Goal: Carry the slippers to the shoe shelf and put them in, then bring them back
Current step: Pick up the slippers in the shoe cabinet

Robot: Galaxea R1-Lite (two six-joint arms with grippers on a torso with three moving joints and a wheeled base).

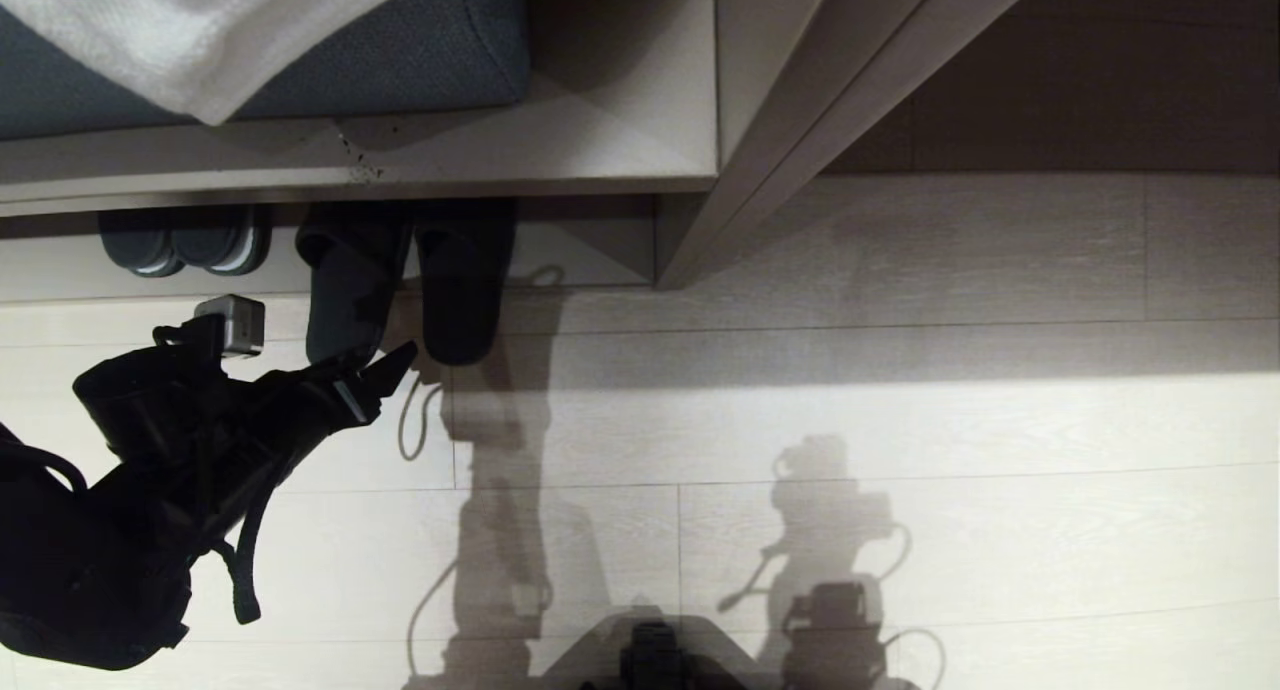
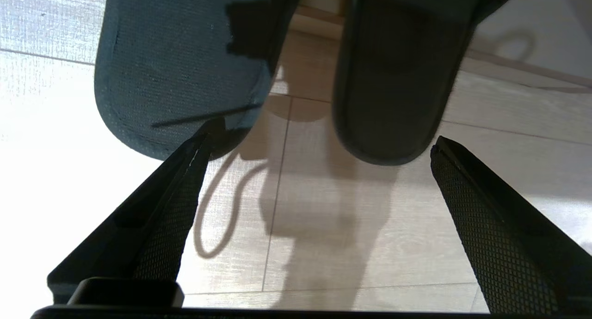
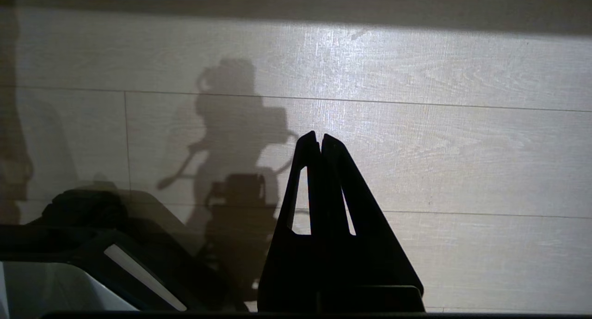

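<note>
Pale floor (image 1: pixel 900 420), slippers (image 1: pixel 400 280) just beyond wide-open left end effector (image 1: pixel 375 370), toes touching

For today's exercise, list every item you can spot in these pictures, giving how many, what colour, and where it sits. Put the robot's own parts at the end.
slippers: two, black, toes under the shoe shelf, heels out on the floor
second pair: two, dark with pale sole edges, in the shoe shelf, left of the slippers
cushion: one, blue, on the bench
cloth: one, white, over the cushion
floor: pale wood planks
left claw: black, open, at the slippers' heels
right claw: black, shut, above bare floor
</note>
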